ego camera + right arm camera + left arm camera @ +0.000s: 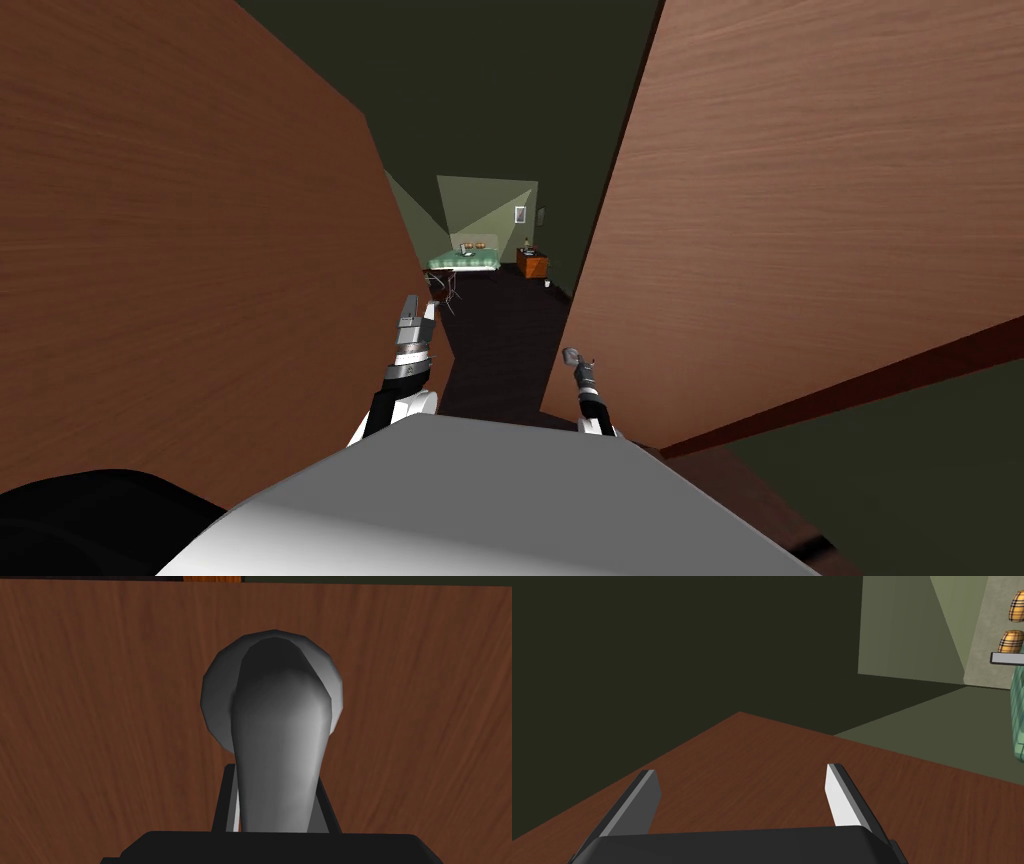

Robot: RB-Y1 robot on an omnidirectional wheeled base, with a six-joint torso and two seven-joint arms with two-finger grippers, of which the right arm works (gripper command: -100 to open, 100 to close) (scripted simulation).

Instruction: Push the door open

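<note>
Right pincer (275,776) clamped on the grey lever handle (280,726), its fingers pressing the lever's sides, close against the brown wood door (800,200). The door stands at the robot's right, ajar. The gap shows a green-covered bed (465,260) and an orange nightstand (533,265) beyond; the items on top are too small to name. Left pincer (742,772) wide, holding nothing, beside brown wood (937,811).
</note>
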